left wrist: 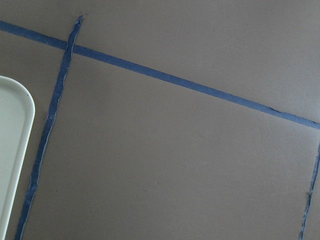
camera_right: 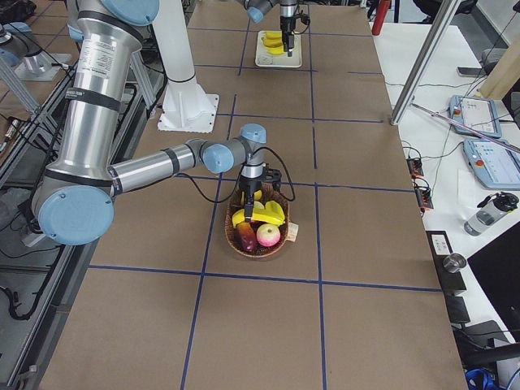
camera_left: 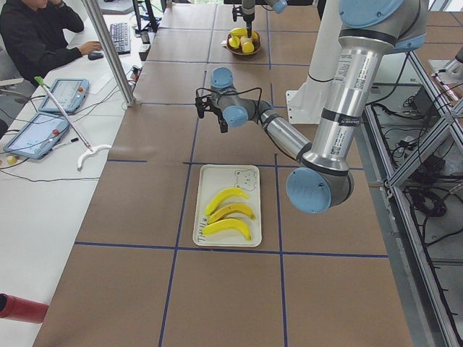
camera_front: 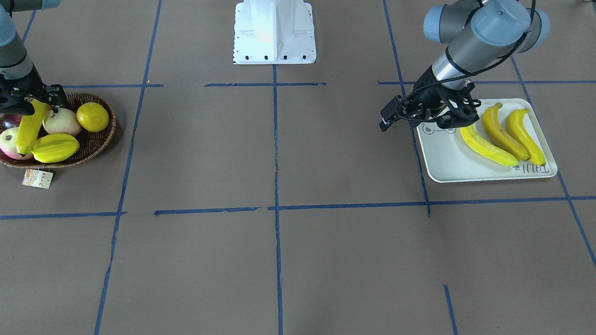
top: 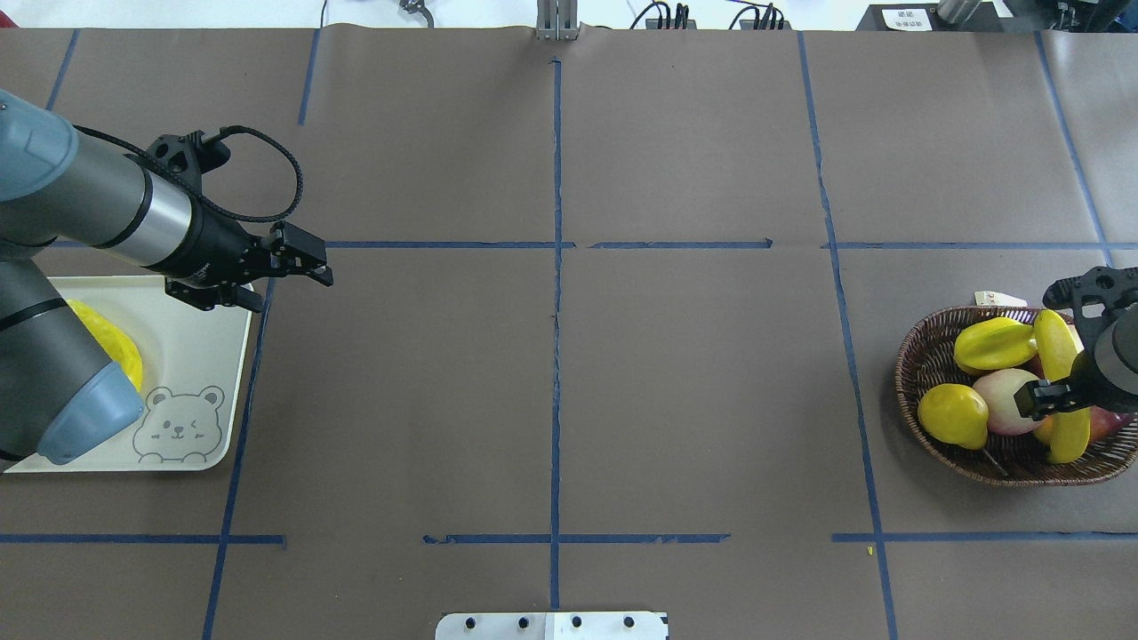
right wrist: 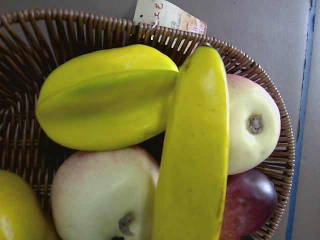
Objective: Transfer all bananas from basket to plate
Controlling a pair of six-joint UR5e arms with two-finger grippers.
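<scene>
One banana (camera_front: 29, 130) is lying in the basket (camera_front: 100, 139), pressed against the starfruit (camera_front: 55, 147), and the right gripper (camera_front: 41, 100) is closing around its upper end. Three more bananas (camera_front: 500, 132) are resting side by side on the plate (camera_front: 447, 160). The left gripper (camera_front: 458, 120) is hovering over the plate's corner, and it is open.

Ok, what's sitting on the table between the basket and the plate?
Nothing: in the overhead view only bare brown table with blue tape lines stretches from the basket to the plate.
</scene>
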